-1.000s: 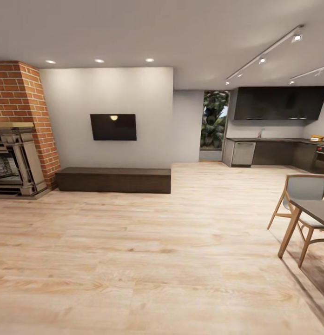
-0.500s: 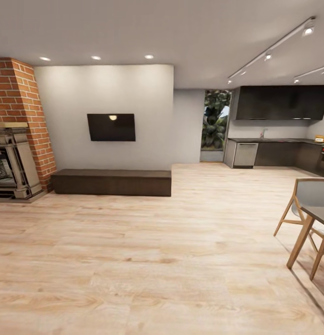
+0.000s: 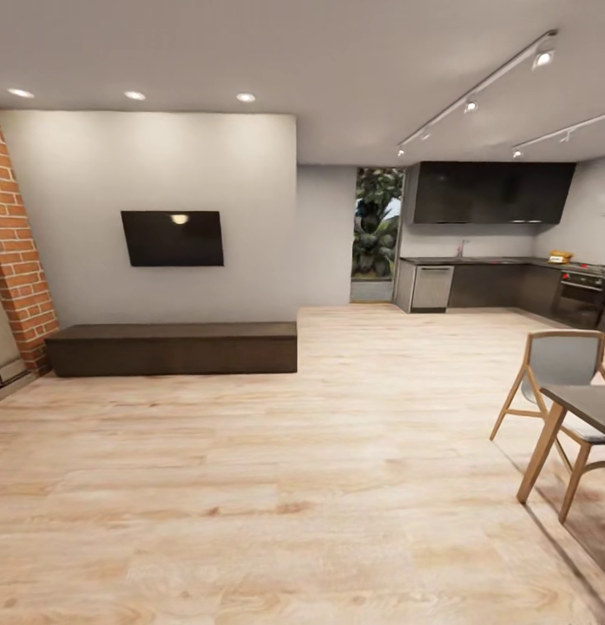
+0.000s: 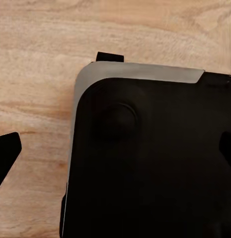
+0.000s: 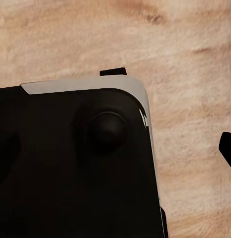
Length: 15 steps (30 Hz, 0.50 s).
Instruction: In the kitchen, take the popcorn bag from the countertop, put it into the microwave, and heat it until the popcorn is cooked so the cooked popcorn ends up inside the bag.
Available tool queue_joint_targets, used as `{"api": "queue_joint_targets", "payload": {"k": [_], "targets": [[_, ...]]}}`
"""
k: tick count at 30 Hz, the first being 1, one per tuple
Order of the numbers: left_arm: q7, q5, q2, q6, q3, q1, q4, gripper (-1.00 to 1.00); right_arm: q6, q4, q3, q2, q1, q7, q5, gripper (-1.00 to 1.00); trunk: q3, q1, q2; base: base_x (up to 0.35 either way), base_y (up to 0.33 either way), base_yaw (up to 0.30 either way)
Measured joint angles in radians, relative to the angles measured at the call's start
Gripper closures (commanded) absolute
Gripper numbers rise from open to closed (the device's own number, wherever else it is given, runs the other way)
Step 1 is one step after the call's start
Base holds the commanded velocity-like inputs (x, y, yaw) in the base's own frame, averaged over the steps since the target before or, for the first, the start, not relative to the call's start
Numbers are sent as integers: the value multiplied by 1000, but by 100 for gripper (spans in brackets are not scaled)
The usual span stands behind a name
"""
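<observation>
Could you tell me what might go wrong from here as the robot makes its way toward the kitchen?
1. The chair and dining table stand at the right, near a direct line to the kitchen; a tight turn could clip them.
2. The countertop is far off and small; the popcorn bag and microwave cannot be made out yet, so the heading may need correcting.
3. The low bench lies left, should the base drift.

Wood floor (image 3: 250, 486), wall TV (image 3: 173, 238), kitchen (image 3: 493, 260) far right, chair (image 3: 558, 373)
</observation>
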<state>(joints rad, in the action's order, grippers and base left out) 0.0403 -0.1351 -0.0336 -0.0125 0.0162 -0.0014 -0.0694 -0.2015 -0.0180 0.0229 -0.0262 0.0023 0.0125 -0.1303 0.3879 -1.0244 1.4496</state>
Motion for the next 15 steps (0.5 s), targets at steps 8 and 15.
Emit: {"api": "queue_joint_targets", "payload": {"k": [8, 15], "targets": [[0, 0, 0, 0, 0, 0, 0, -100, 0, 0, 0, 0, 0, 0, 0, -100, 0, 0, 0, 325, 0, -286], [-1, -2, 0, 0, 0, 0, 0, -100, 0, 0, 0, 1, 0, 1, 2, -100, 0, 0, 0, 325, 0, -286]]}}
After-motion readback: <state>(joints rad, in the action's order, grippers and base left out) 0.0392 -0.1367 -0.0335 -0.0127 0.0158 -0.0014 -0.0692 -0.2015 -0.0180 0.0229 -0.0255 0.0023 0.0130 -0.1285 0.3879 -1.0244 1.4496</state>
